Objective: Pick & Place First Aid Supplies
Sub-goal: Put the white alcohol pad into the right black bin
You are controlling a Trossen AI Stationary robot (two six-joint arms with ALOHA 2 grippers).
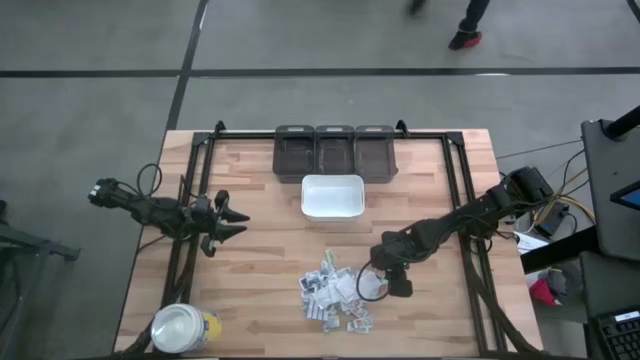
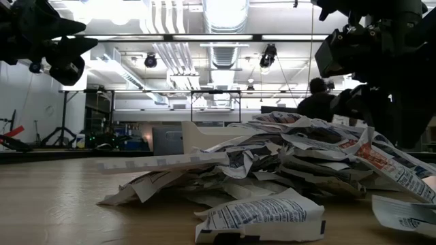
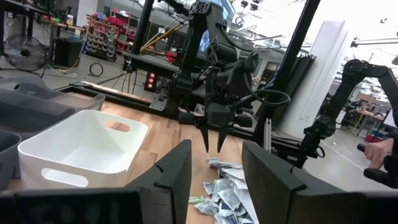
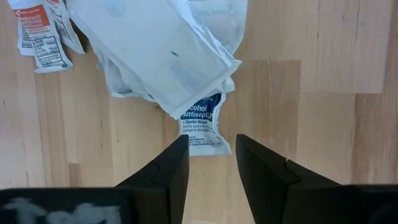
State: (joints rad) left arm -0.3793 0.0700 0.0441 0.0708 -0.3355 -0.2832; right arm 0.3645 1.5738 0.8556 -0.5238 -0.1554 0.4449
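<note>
**Right gripper poised over the packet pile**

On the pale wooden table (image 1: 260,200), the first aid supplies (image 1: 335,293) lie heaped just in front of the white tray (image 1: 332,196). The right gripper (image 4: 211,152) hangs over the heap's edge, fingers parted, holding nothing. The left gripper (image 1: 232,222) waits well left of the tray, open and empty. Beyond lies a workshop.

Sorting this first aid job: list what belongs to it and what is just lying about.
Belongs:
packets pile
alcohol wipe sachet before the open right gripper
white tray

Lying about:
yellow jar
three dark bins
left gripper, open, waiting left
</note>
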